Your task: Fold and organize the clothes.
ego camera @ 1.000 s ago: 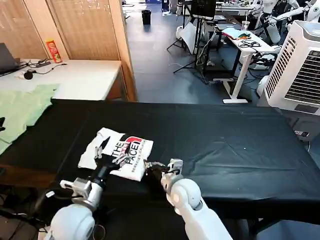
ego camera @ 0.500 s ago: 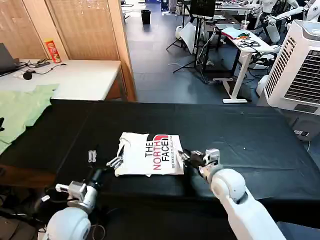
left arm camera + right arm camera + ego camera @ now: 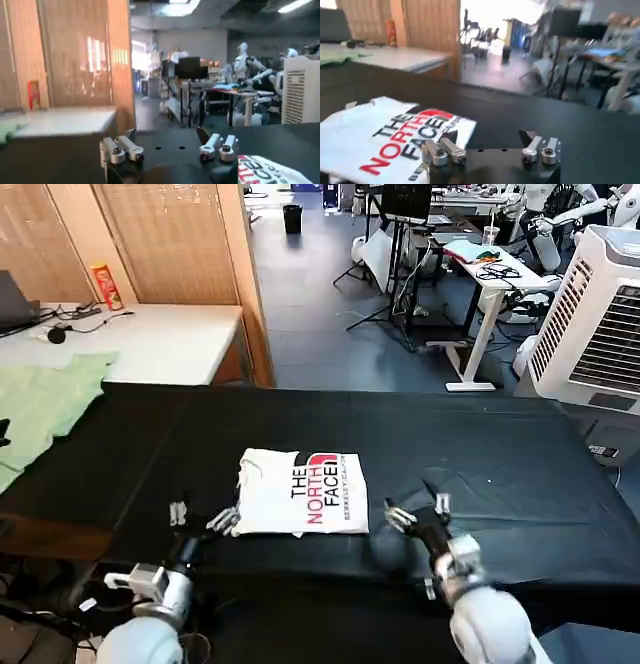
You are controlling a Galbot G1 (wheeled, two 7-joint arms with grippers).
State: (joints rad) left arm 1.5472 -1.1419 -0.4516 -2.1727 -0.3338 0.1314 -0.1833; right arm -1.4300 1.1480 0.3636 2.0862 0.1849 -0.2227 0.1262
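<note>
The left tool (image 3: 198,517) sits low at the near edge of the black surface (image 3: 480,454), its fingers spread wide apart and holding nothing. One fingertip lies just beside the near left corner of the shirt (image 3: 303,491); whether it touches the cloth cannot be told. In the left wrist view the same tool (image 3: 170,151) shows both fingers parted with bare black surface between them, and a corner of the shirt (image 3: 267,171) with red lettering lies just past one finger.

The right tool (image 3: 417,512) is also released, fingers splayed and empty, resting low over the surface just beside the shirt's right edge but apart from it. In the right wrist view the tool (image 3: 491,151) has its fingers wide, and the shirt (image 3: 385,137) lies beyond one of them with its print facing up.

The shirt is folded into a neat rectangle, lying flat near the front middle of the surface, with "THE NORTH FACE" in black and red and the red logo on top.

A pale green garment (image 3: 40,409) lies well off at the far left, partly over the surface's edge. Behind it stands a white desk (image 3: 150,339) with a red can (image 3: 104,285). A white cooler (image 3: 595,319) stands to the far right.
</note>
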